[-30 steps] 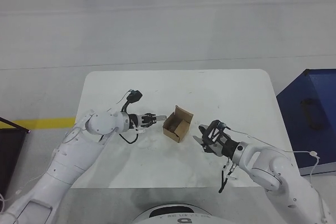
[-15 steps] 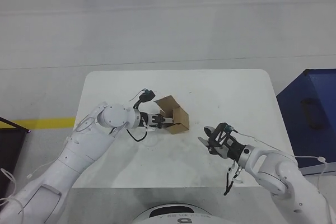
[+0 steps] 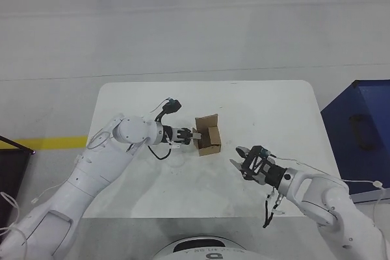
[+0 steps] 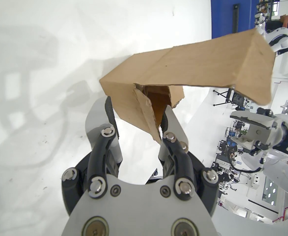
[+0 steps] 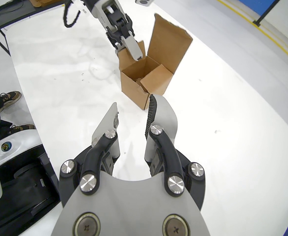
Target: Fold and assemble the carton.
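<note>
The carton (image 3: pixel 208 134) stands near the middle of the table (image 3: pixel 273 104), its opening upward and its tall lid flap raised on the 12 o'clock side. Half a second ago it was tilted and lay a little more toward 9 o'clock; now it sits squarer. The left gripper (image 3: pixel 192 136) is at the carton's 9 o'clock side and its fingers are half open around the side wall, one inside and one outside. The right gripper (image 3: pixel 242 164) is at 4 o'clock from the carton, apart from it, with spread, empty fingers, and has hardly moved.
</note>
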Controlling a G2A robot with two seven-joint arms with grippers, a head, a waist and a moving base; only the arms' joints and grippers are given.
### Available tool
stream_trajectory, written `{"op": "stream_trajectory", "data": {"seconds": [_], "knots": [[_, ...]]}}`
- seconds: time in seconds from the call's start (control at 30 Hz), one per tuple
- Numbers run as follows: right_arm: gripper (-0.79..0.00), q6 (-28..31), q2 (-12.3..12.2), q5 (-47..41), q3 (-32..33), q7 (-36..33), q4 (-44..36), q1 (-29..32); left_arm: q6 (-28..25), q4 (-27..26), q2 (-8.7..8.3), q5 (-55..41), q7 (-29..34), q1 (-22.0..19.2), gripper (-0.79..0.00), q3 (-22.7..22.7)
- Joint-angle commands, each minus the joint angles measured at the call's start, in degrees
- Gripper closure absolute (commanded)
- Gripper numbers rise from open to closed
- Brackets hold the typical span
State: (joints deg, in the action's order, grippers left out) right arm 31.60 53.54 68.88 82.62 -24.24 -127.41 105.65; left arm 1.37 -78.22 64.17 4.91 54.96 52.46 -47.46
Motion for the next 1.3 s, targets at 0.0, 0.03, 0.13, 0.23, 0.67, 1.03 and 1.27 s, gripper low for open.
{"op": "stream_trajectory", "data": {"seconds": [0.0,0.03,0.13,0.23,0.67,1.03,1.27], "knots": [[-0.376,4.43,-0.23,7.11,-1.28,1.32,-0.82,-0.83,-0.39,-0.86,-0.33,-0.33,-0.46,0.68,-0.449,-1.32],[-0.382,5.64,-0.29,10.27,-2.19,2.02,-0.79,-1.60,-0.54,-1.26,-0.55,-0.22,-0.60,1.04,-0.474,-2.04],[-0.372,8.16,-0.20,17.82,-6.33,4.42,0.21,-5.12,-0.85,-2.49,-1.24,0.19,-0.59,2.21,-0.545,-4.25],[-0.354,8.43,0.29,23.05,-11.05,5.06,3.34,-10.56,-0.95,-3.82,-1.94,0.81,-0.41,3.68,-0.566,-6.32],[-0.299,-1.47,5.28,13.55,-27.82,-11.77,15.80,-29.36,-0.63,-9.45,-4.91,0.47,-4.28,13.51,-0.711,-17.83],[-0.283,-6.38,8.87,10.91,-37.14,-25.23,19.43,-38.56,-0.69,-12.19,-5.85,0.15,-5.57,18.18,-0.760,-21.82],[-0.329,-8.74,10.84,10.84,-40.80,-27.64,25.01,-42.47,-1.47,-12.33,-5.99,-0.39,-6.64,19.55,-0.776,-22.72]]}}
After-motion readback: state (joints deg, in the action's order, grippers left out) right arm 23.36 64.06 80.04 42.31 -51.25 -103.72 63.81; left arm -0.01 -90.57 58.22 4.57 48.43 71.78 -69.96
